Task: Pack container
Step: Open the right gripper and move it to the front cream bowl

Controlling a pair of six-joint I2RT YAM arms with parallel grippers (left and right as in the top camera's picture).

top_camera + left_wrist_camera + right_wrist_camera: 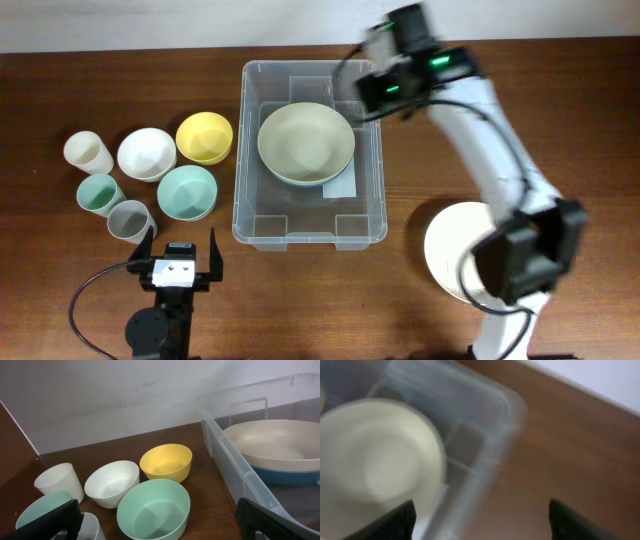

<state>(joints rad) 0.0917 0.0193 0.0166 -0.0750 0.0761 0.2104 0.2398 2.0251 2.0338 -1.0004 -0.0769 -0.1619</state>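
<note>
The right hand (481,507) is hovering over one corner of the container (300,228). Its fingers are standing wide apart with nothing between them, so it is carrying nothing. Just beside and below it, the large cream bowl (305,143) is lying upright inside the container, which suggests that piece is already packed and the hand is free for another. Well back from that hand, by its arm's base, a white plate (445,245) is waiting on the table (560,120), partly hidden by the arm. The left hand (180,240) is held well above the table, fingers likewise spread and empty. It is facing the small pieces just ahead of it: a grey cup (129,220), a mint bowl (152,510), a white bowl (111,482) and a yellow bowl (166,462). The container is lying to its right, so these pieces are probably grouped within its easy reach for packing.
</note>
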